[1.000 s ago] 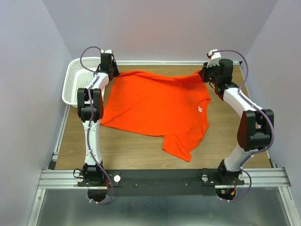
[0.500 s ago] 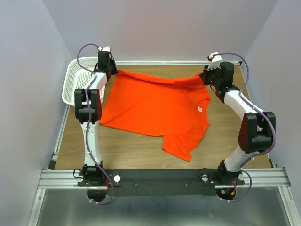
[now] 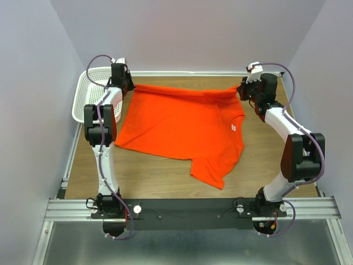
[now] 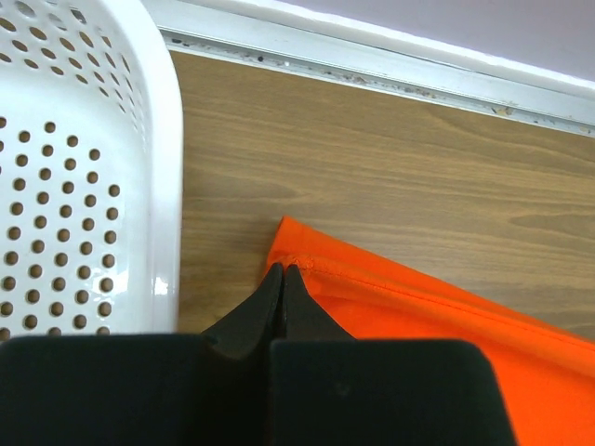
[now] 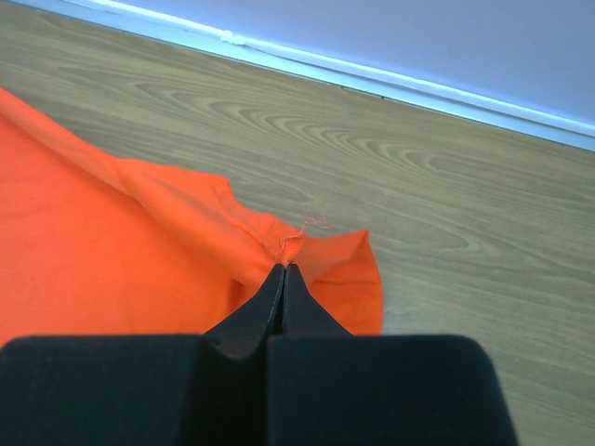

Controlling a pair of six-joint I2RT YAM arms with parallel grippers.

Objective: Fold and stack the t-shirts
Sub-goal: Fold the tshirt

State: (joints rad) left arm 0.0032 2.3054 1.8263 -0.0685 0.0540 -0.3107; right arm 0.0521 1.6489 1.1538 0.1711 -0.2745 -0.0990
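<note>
Right now my left gripper (image 4: 282,271) is clamped on the t-shirt's (image 3: 182,124) far-left corner, right gripper (image 5: 284,269) on its far-right fold. Rest lies spread on the counter (image 3: 160,175); light, limp, so I'd hold hems.

White arms (image 3: 106,163), black joints (image 3: 95,126), purple cables (image 3: 100,56)

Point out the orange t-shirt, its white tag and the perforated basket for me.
orange t-shirt (image 3: 176,124): top view, middle of the spread body panel.
white tag (image 3: 234,127): top view, centre of the tag.
white perforated basket (image 4: 165,186): left wrist view, on its smooth rim.
</note>
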